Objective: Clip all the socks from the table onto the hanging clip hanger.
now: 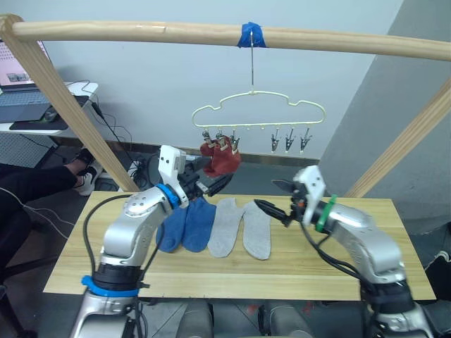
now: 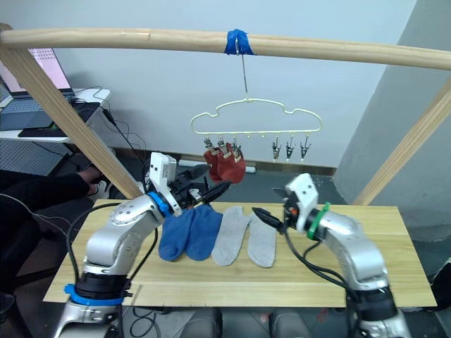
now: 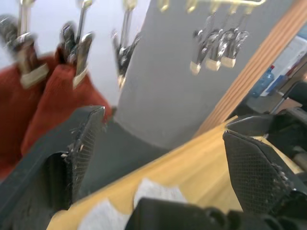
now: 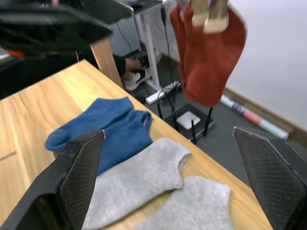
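Pale wooden table [image 1: 338, 260] is carrying two blue socks [image 1: 184, 225] and two grey socks [image 1: 239, 227] below both wide-open tools, left tool [image 2: 211, 189] and right tool [image 1: 271, 201]; red socks [image 1: 220, 158] are hanging clipped on the hanger [image 1: 259, 113]. Soft, limp fabric probably suits pinching at the cuff.

A blue-taped wooden pole [image 1: 211, 34] spans above; possibly a laptop [image 1: 20, 95] behind.

We hold both silver arms raised and bent inward over the middle. Our left gripper [image 1: 211, 184], two black fingers on a blue-ringed wrist, is spread wide and holds nothing. Our right gripper [image 1: 273, 197], on a green-ringed wrist, is likewise spread wide and holds nothing.
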Controlling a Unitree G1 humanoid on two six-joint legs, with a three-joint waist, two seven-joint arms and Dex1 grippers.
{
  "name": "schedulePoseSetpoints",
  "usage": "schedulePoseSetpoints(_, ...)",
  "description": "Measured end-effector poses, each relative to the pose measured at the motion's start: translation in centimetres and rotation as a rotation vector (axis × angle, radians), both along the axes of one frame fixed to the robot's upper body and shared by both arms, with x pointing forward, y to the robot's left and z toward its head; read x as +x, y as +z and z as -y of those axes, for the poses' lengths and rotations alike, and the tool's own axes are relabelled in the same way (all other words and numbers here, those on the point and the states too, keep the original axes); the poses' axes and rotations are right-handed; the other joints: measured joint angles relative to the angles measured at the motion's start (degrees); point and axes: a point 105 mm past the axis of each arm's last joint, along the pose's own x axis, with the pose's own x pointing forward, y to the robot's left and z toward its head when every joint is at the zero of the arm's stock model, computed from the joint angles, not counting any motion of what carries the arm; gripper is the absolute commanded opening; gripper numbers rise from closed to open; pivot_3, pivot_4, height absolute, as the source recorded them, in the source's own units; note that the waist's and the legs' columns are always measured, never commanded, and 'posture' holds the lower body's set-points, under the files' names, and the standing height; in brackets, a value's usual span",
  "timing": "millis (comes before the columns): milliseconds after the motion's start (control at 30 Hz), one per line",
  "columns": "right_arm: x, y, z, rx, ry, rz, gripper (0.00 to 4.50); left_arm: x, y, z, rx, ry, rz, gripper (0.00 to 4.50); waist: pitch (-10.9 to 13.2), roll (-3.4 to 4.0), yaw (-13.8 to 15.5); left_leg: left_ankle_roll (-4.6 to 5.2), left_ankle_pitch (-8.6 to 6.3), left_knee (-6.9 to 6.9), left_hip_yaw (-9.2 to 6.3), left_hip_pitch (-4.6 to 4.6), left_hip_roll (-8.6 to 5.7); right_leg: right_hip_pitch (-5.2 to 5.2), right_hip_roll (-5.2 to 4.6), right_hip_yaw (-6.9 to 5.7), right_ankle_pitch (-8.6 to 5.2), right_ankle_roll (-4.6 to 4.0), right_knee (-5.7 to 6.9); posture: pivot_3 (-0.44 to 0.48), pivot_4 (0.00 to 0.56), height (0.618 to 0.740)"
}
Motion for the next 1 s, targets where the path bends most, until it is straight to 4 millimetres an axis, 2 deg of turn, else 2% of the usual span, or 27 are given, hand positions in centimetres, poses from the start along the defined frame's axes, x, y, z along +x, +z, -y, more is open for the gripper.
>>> schedulePoseSetpoints(100,-0.7,2.2,0.7,0.051,0.007,0.058,4.50,0.3,0.0,-0.2,0.007,0.037,0.062,2.76,0.0,0.01,-0.5,0.01,0.00,0.02,0.00,0.08,0.01,0.02,0.05,0.04,-0.07,0.13,0.08,-0.034,0.108,0.740)
schedulePoseSetpoints(433,-2.5,5.0,-0.8,0.131,0.119,0.108,4.50,3.0,-0.7,0.9,-0.002,0.146,0.151,2.76,0.0,0.00,-1.4,0.01,0.01,0.09,-0.01,0.08,-0.01,0.07,0.05,0.03,-0.07,0.15,0.11,-0.057,0.108,0.740)
schedulePoseSetpoints(567,-2.4,6.2,-1.2,0.154,0.131,0.137,4.50,3.7,-0.3,1.3,-0.014,0.154,0.178,2.76,0.0,0.00,-1.5,0.01,0.01,0.09,-0.01,0.08,-0.01,0.07,0.05,0.03,-0.07,0.15,0.12,-0.064,0.110,0.740)
schedulePoseSetpoints(700,-2.1,7.2,-1.4,0.158,0.131,0.170,4.50,4.4,-1.1,1.5,-0.005,0.171,0.171,2.76,0.0,0.00,-1.5,0.01,0.01,0.09,-0.01,0.08,-0.01,0.07,0.05,0.02,-0.07,0.15,0.12,-0.069,0.116,0.740)
schedulePoseSetpoints(1000,-1.9,8.0,-1.6,0.173,0.122,0.189,4.50,5.6,-0.7,1.7,-0.015,0.198,0.193,2.76,0.0,0.00,-1.6,0.02,0.01,0.09,-0.01,0.08,-0.01,0.08,0.05,0.02,-0.07,0.15,0.13,-0.077,0.120,0.740)
